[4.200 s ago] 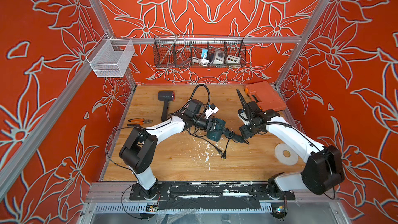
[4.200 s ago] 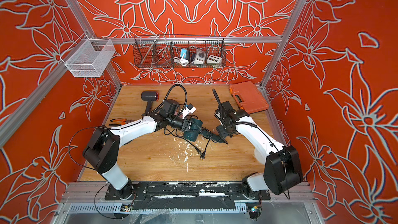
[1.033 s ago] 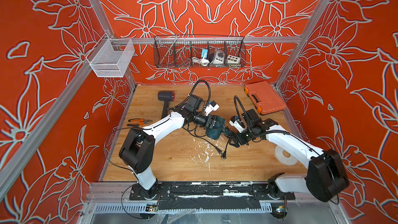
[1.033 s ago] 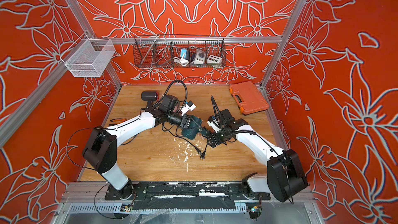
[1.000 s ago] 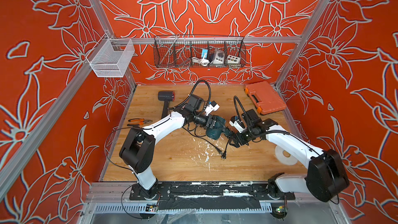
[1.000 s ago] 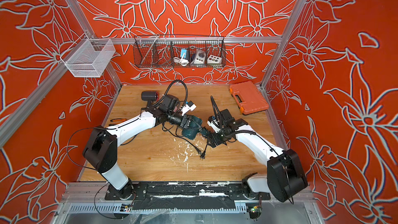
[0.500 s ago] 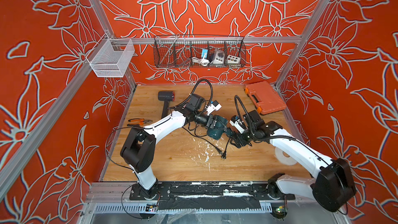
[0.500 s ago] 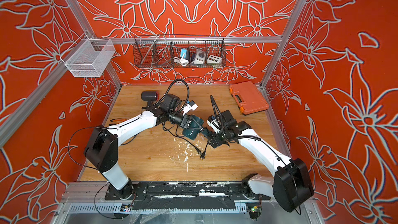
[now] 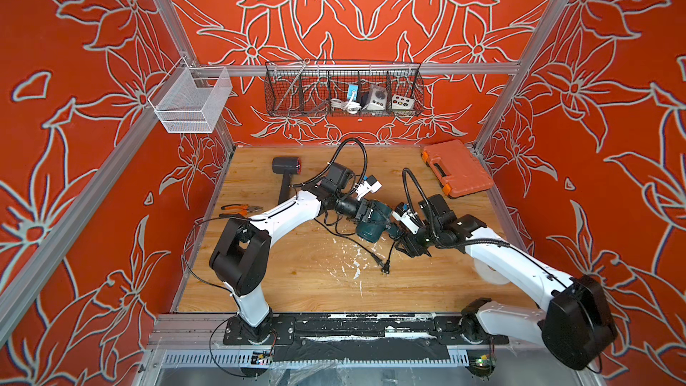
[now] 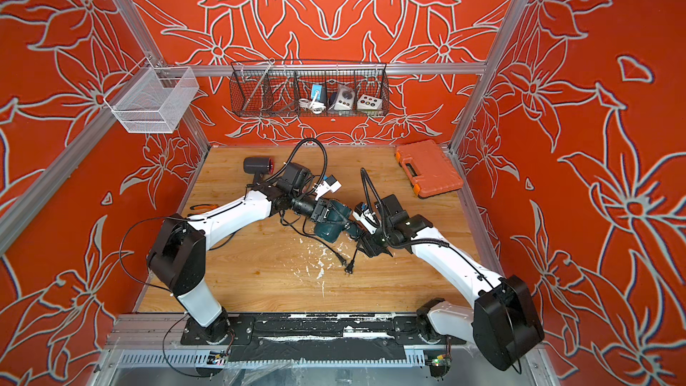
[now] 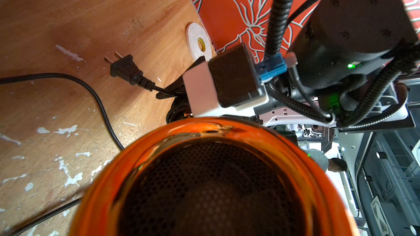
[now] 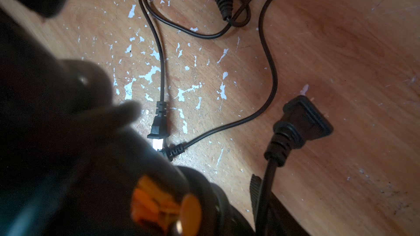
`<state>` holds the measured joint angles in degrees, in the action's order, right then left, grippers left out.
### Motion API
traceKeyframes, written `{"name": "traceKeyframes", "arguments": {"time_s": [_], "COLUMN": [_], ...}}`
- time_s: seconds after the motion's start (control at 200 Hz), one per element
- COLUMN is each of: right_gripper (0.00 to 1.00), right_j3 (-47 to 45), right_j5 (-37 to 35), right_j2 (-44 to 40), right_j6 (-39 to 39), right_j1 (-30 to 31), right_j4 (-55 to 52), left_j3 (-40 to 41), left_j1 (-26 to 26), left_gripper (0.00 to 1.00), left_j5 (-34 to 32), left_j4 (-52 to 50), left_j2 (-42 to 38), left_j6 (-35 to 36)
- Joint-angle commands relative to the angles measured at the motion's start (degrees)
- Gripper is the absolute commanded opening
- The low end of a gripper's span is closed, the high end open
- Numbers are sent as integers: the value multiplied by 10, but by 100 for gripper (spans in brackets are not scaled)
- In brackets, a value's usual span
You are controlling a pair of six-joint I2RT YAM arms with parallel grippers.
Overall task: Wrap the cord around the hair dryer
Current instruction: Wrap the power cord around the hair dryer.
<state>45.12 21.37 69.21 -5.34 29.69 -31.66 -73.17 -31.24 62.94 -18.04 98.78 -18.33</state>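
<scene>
Left pincer (image 9: 365,213) is clamped on the teal hair dryer (image 9: 373,226), mid-desk (image 9: 297,284). Right pincer (image 9: 410,248) is at the handle end with its jaws hidden, so I can't tell if it has the cord (image 11: 142,82). The cord is already in turns around the handle, a short end and its plug (image 11: 122,68) sticking out.

Risks:
- A cord pull could twist the round barrel in the grip.
- Slack could snag the second cord (image 12: 159,119) alongside.
- The wrists are nearly touching, so there's little swing room.

Orange case (image 9: 454,170), pliers (image 9: 237,209) and tape roll (image 11: 197,42) are well clear.
</scene>
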Motion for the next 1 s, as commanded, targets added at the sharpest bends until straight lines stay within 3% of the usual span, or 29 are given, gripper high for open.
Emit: {"name": "traceKeyframes", "arguments": {"time_s": [0.0,0.23,0.485,0.605,0.811,0.831,0.871,0.921,0.996], "right_gripper": [55,36,4,0,0,0,0,0,0], "right_j3": [-6,-34,-56,-61,-75,-77,-80,-84,-89], "right_j5": [71,114,106,82,80,80,80,75,67], "right_j2": [-9,-1,-18,-32,-61,-63,-71,-80,-94], "right_j6": [47,46,53,61,83,84,86,89,93], "right_j1": [2,2,2,1,-10,-12,-13,-15,-19], "right_j4": [133,188,226,218,213,212,211,209,207], "left_j3": [-28,-37,-50,-50,-64,-66,-74,-84,-96], "left_j1": [-37,-40,-41,-41,-39,-39,-37,-33,-27], "left_gripper": [0,0,0,0,60,74,89,99,99], "left_j5": [113,135,137,134,97,91,81,67,51], "left_j4": [33,9,-34,-36,-21,-20,-22,-24,-24], "left_j2": [-1,-4,-1,1,-4,-4,-4,-5,-6], "left_j6": [17,38,69,69,51,50,50,48,45]}}
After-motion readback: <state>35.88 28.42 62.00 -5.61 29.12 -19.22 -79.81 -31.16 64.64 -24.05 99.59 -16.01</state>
